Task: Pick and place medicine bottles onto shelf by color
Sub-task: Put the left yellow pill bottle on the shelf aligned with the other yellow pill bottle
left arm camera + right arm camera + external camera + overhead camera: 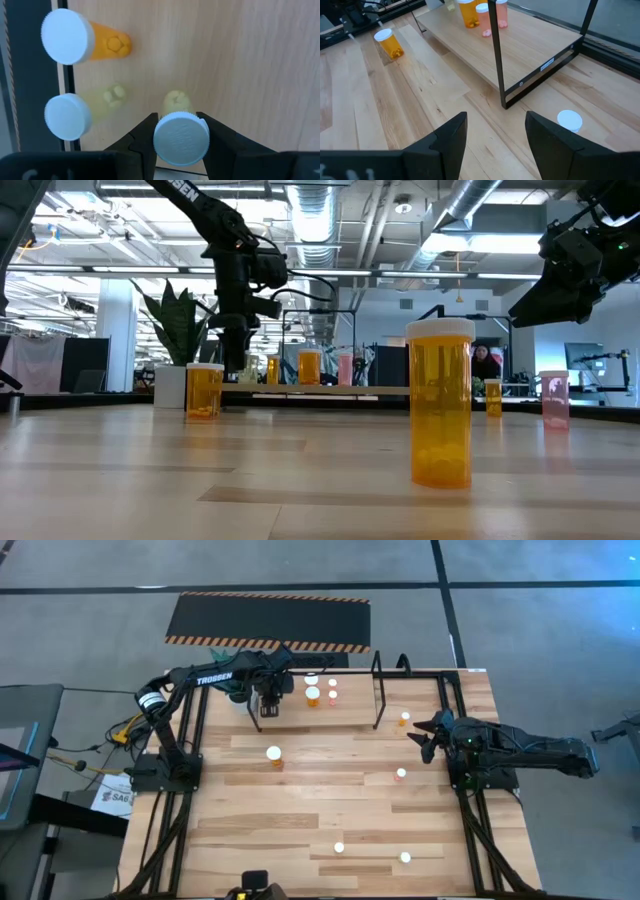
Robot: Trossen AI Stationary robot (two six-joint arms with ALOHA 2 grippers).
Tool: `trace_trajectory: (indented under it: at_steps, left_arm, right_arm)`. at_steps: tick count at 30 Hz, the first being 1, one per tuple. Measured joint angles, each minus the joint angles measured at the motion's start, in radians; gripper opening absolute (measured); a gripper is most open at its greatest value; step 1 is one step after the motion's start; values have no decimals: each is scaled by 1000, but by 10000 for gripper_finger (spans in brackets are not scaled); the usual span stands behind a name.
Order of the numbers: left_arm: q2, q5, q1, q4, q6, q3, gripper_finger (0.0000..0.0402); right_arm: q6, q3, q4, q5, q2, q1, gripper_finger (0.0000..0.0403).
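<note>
— Where's the left end effector (181, 131) right now?

— Over the left end of the shelf (355, 705), pointing straight down. Its fingers (142, 137) pinch a pale yellow bottle (180, 132) by the white cap, the bottle upright over the shelf board. Just beside it on the shelf stand another pale yellow bottle (75, 112) and an orange bottle (82, 39).

— And the right one?

— The right end effector (495, 132) hangs above the bench (300, 790) near the shelf's right end, fingers spread, nothing between them. A small white-capped bottle (569, 120) stands on the bench just ahead of it.

— The rest of the bottles?

— Two pink ones are on the shelf, the others scattered on the bench. A big orange one (274, 756) stands left of centre, just in front of the shelf.
</note>
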Motion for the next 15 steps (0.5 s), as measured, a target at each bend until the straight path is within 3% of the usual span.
trace_trajectory:
  at_steps: [15]
  left_arm:
    - [-1,4,2,-16,-11,0,134]
  right_arm:
    - [0,0,0,0,0,0,225]
